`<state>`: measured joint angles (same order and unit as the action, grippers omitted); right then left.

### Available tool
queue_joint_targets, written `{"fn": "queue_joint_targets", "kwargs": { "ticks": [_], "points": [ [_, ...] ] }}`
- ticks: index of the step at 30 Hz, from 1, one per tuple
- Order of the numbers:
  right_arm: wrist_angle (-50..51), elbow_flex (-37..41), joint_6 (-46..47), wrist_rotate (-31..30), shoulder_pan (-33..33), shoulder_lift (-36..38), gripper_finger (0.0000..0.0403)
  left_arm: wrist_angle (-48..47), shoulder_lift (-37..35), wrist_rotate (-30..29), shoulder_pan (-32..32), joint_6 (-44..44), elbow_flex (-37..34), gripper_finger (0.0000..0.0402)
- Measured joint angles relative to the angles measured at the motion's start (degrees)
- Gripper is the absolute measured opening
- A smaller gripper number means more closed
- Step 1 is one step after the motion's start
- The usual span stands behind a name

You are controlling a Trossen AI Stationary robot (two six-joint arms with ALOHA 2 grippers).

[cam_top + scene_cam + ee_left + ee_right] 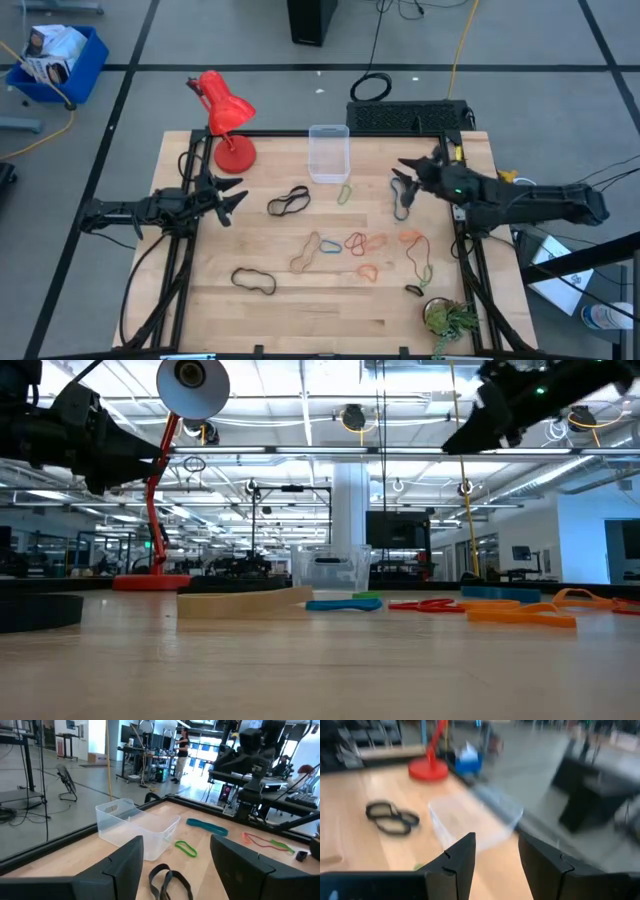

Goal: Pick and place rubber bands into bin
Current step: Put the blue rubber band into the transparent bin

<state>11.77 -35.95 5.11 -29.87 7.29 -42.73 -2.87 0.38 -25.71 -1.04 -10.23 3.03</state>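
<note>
High view: bin [328, 153] at twelve o'clock looks empty, rubber bands [352, 243] strewn across surface [320, 300]. Right pincer [408, 176] hovers part-open, empty; left pincer [228, 193] just over half open. Thin floppy loops could slip the fingers.

Two dark arms w/ black fingers [125, 865]; green LED on right arm [520, 200]
</note>
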Motion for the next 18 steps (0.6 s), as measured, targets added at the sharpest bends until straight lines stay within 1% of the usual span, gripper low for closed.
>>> {"fn": "queue_joint_targets", "kwargs": {
  "ticks": [4, 6, 7, 9, 13, 18],
  "points": [
    [18.5, -9.7, 14.9, 0.6, 3.5, -8.0, 0.0144, 0.0, 0.0, -1.3, 0.0, 0.6, 0.0, 0.0237],
    [26.2, -12.6, 21.1, 2.9, 6.2, -11.3, 0.0144, 0.0, 0.0, -1.3, 0.0, -0.4, 0.0, 0.0237],
    [28.3, -13.4, 23.3, 4.2, 7.4, -12.7, 0.0144, 0.0, 0.0, -1.3, 0.0, -0.5, 0.0, 0.0237],
    [29.9, -13.7, 25.7, 7.1, 9.8, -14.7, 0.0144, 0.0, 0.0, -1.3, 0.0, -0.6, 0.0, 0.0237],
    [31.4, -13.7, 26.6, 11.5, 13.4, -19.5, 0.0144, 0.0, 0.0, -1.3, 0.0, -1.4, 0.0, 0.0237],
    [31.8, -13.7, 27.9, 12.1, 16.9, -26.0, 0.0144, 0.0, 0.0, -1.3, 0.0, -3.9, 0.0, 0.0237]
  ]
}}
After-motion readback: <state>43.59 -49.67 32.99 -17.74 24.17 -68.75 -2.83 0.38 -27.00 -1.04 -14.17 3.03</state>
